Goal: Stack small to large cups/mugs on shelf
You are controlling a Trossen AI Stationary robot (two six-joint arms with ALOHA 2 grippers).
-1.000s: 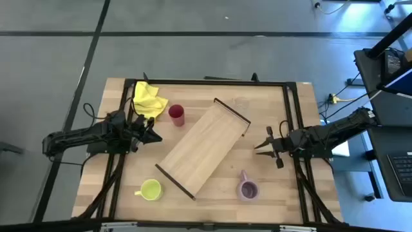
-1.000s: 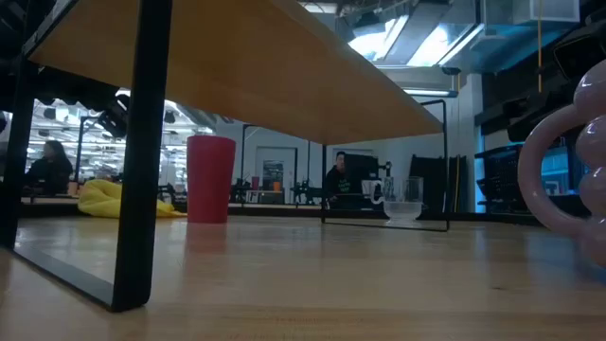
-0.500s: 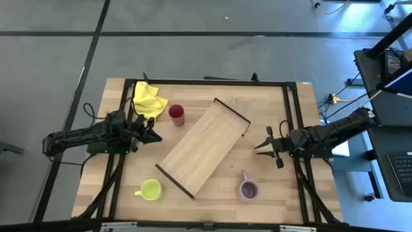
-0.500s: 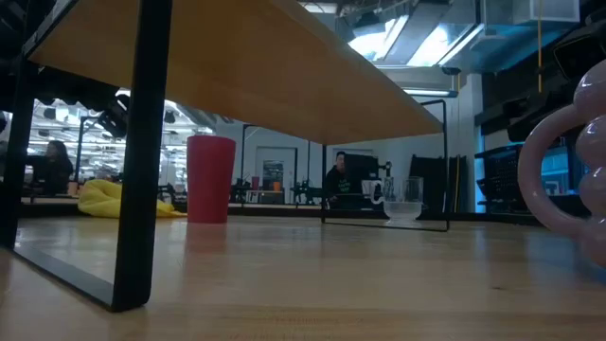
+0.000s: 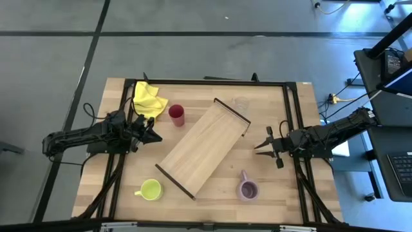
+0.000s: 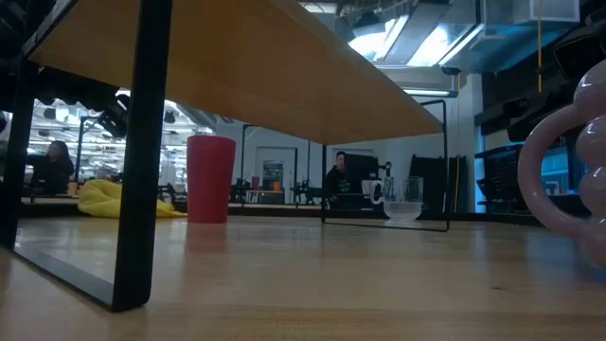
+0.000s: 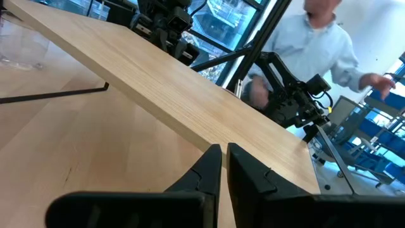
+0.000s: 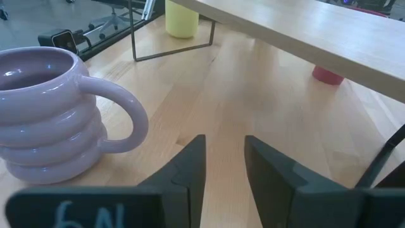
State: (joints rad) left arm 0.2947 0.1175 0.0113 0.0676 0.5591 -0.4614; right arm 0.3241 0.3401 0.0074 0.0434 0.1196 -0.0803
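1. Nothing on the table has moved since the earlier frames; both arms and all 4 cups sit where they were. In the room behind, a seated person at the far left of the low view has shifted slightly.
2. The left gripper (image 5: 154,136) hangs over the table's left side, near the yellow cloth (image 5: 148,98), its fingers (image 7: 209,170) pressed nearly together on nothing.
3. The right gripper (image 5: 259,147) hovers off the shelf's right end, fingers (image 8: 190,166) parted with a gap, empty.
4. The shelf (image 5: 203,147) lies diagonally across the table's middle, nothing on it.
5. The dark red tumbler (image 5: 177,115) stands upright between the cloth and the shelf, apart from both.
6. The lime-yellow mug (image 5: 150,189) sits near the table's front left, just off the shelf's lower end.
7. The lilac mug (image 5: 247,189) stands at front right, near the right gripper but untouched.
8. A person in a light shirt (image 7: 316,44) shows beyond the table.
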